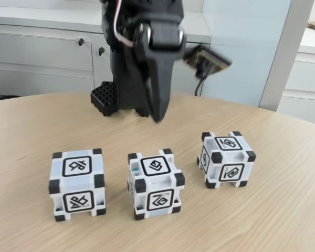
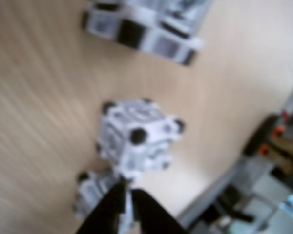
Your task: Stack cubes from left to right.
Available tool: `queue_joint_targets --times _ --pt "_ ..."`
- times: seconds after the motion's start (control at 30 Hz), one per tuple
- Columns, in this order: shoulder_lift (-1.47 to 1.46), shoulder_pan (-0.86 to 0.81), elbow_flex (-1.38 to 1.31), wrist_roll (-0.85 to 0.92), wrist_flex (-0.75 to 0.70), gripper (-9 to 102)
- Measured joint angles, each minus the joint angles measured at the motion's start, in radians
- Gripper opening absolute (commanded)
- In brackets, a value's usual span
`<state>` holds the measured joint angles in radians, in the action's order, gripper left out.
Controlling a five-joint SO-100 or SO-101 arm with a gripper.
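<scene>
Fixed view, item one: black gripper (image 1: 158, 116), fingers pointing down, tip hanging above the table behind the row of cubes, well clear of all three. Fingers appear pressed together into a single tapered point, with no gap visible between them and nothing held. Wrist view, same item: gripper (image 2: 126, 195) enters from the bottom edge, its two dark fingers (image 2: 107, 214) meeting at a narrow tip; the picture is blurred, so a small gap cannot be ruled out.

Item two: arm body, black, rising behind the gripper in the fixed view, with a small camera module (image 1: 206, 61) projecting to its right and a black perforated base (image 1: 106, 98) on the table behind.

Item three: left cube (image 1: 77, 184), white and pale blue, black corner blocks, black-framed line symbols on top and front faces, resting on the table.

Item four: middle cube (image 1: 155, 183), same make, turned slightly, standing apart from its neighbours.

Item five: right cube (image 1: 227, 158), same make, set somewhat farther back, also apart from the others.

All three sit singly on the surface; none is stacked. In the wrist view they are blurred: one cube (image 2: 136, 136) at centre, another just behind the fingertips, a third (image 2: 146, 29) at the top edge.

Item six: wooden table (image 1: 283, 210), light grain, rounded far edge.

Item seven: grey cabinets (image 1: 42, 58) behind.
</scene>
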<state>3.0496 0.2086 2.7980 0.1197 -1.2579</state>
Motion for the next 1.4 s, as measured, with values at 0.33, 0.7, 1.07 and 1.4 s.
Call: queue_joint_targets --times 0.33,0.7,1.07,1.4 --pt "-0.623 0.0 -0.394 -0.114 0.032 0" --pt "-0.983 0.006 -0.526 -0.219 0.031 0" --pt "-0.983 0.067 -0.532 -0.357 0.032 0" --pt "-0.983 0.37 -0.534 -0.535 0.032 0"
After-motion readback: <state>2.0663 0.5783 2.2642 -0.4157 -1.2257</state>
